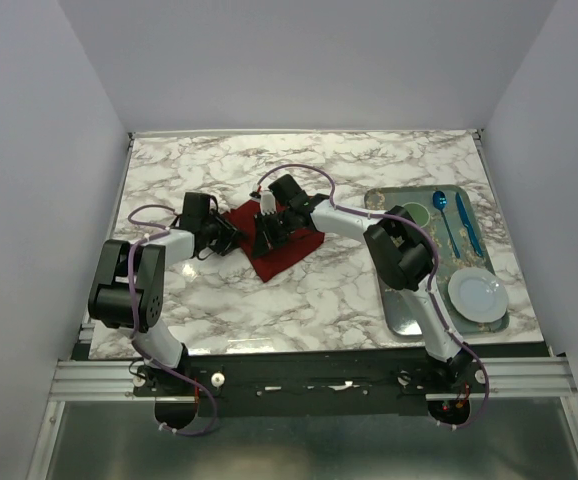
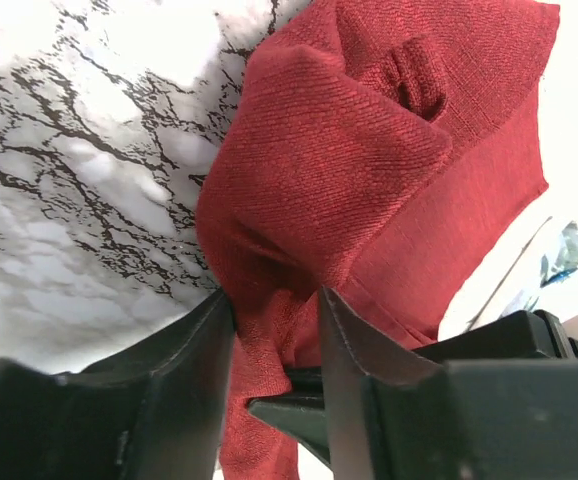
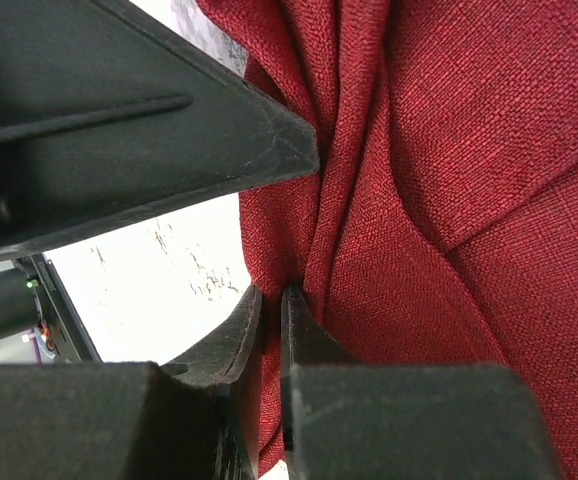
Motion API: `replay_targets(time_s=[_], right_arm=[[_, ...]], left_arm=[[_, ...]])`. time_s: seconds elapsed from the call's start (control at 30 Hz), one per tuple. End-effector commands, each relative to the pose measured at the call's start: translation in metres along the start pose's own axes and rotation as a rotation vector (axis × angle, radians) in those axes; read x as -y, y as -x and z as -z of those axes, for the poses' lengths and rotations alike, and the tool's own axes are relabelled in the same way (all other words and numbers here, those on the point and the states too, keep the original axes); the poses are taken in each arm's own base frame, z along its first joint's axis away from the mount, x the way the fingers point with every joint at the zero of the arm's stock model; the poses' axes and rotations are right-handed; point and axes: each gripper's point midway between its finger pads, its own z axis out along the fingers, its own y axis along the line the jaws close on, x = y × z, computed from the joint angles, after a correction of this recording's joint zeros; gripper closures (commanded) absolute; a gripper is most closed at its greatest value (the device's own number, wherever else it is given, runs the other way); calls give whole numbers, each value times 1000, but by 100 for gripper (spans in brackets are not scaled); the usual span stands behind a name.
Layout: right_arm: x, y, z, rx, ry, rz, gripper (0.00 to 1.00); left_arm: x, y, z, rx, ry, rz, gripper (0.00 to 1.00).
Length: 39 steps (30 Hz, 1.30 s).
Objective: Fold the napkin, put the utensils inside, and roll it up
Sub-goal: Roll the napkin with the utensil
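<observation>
Marbled tabletop point(image 1: 369, 160), pale walls point(image 1: 29, 150), red napkin point(image 1: 284, 257)

From above, the left gripper point(image 1: 233, 238) and right gripper point(image 1: 269, 231) hide part of the napkin point(image 1: 287, 256); wrist views crop it.

Coarse cloth napkin point(image 2: 369, 160) (matt), marble-look table point(image 1: 269, 300)

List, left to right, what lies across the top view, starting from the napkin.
napkin → green dish → blue spoon → second blue utensil
</observation>
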Motion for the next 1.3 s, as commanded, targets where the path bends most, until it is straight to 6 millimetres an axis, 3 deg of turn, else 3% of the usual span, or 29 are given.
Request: replay_targets(time_s=[0.0, 0.17, 0.27, 0.4, 0.53, 0.7, 0.77, 0.8, 0.83, 0.9, 1.03, 1.13, 1.17, 1.27], right_arm=[[37, -56, -17, -161, -86, -64, 94], [43, -58, -12, -171, -126, -27, 94], [44, -54, -7, -164, -147, 2, 94], [43, -51, 0, -161, -175, 32, 93], [39, -45, 14, -137, -218, 82, 84], [32, -44, 31, -87, -350, 177, 58], [17, -30, 41, -13, -383, 228, 52], [19, -39, 41, -17, -398, 234, 48], [9, -27, 46, 42, -397, 264, 45], [11, -35, 46, 58, -447, 298, 41], [6, -31, 48, 141, -518, 385, 37], [-11, -23, 54, 241, -520, 460, 34], [-12, -32, 52, 238, -529, 485, 32], [-26, -29, 51, 288, -518, 553, 32]], left_arm=[[-35, -5, -7, 29, 141, -30, 60], [-35, -3, -5, 50, 157, -74, 73], [-36, -5, -2, 66, 190, -98, 99], [-37, -11, 0, 59, 204, -87, 100], [-45, -24, 8, 54, 258, -48, 100], [-49, -36, 23, 80, 342, 5, 100], [-50, -42, 30, 68, 369, 24, 100], [-51, -48, 31, 60, 380, 36, 100], [-57, -52, 34, 53, 421, 45, 100], [-58, -58, 36, 46, 444, 43, 100], [-67, -70, 39, 20, 475, 77, 100], [-67, -71, 42, 24, 477, 80, 100], [-66, -71, 42, 28, 475, 84, 100], [-61, -70, 44, 29, 468, 87, 100]])
